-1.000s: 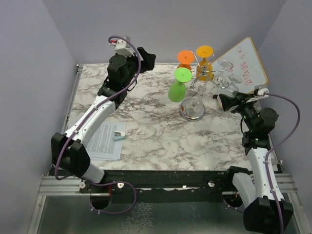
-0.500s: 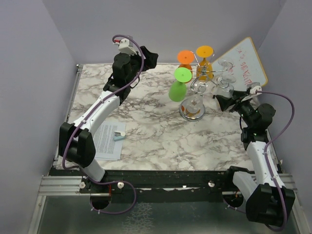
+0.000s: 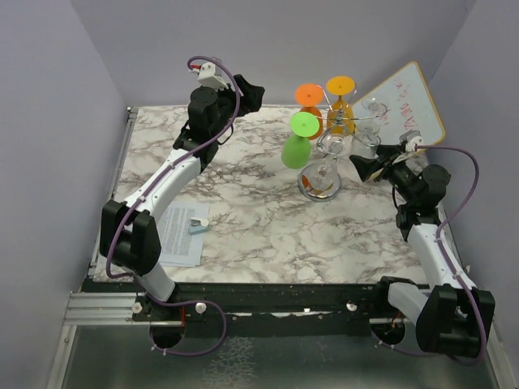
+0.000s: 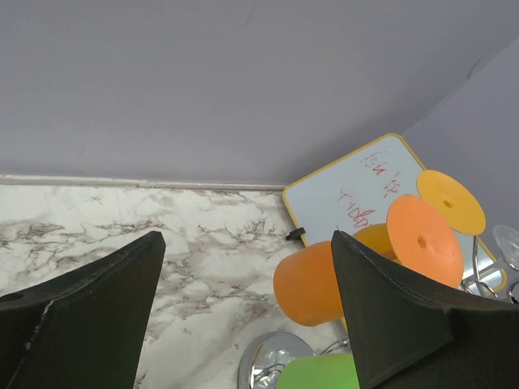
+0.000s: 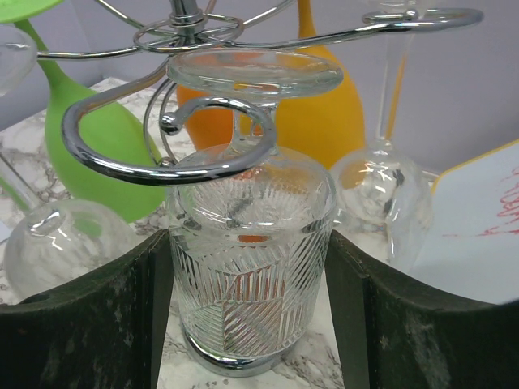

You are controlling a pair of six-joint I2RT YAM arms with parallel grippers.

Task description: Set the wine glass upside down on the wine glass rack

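Observation:
My right gripper [image 3: 359, 166] is shut on a clear cut-glass wine glass [image 5: 251, 243] and holds it upside down, bowl between the fingers [image 5: 89, 316]. Its stem stands inside a curled arm [image 5: 146, 166] of the silver wire rack, and its round foot [image 5: 254, 71] sits just above the curl. In the top view the rack's shiny disc base [image 3: 319, 185] stands at the back middle of the table, with the clear glass [image 3: 366, 144] at its right side. My left gripper [image 3: 247, 93] is open and empty, raised at the back left of the rack.
A green glass [image 3: 295, 148], an orange glass [image 3: 307, 97], a yellow-orange glass [image 3: 340, 104] and two other clear glasses [image 3: 375, 109] hang upside down on the rack. A tilted whiteboard [image 3: 409, 101] leans at the back right. A paper sheet [image 3: 174, 237] with a small blue item [image 3: 197, 227] lies front left.
My right gripper has moved left and back with the clear glass, bringing it in against the rack. The left arm moved right and sank slightly, then stayed still.

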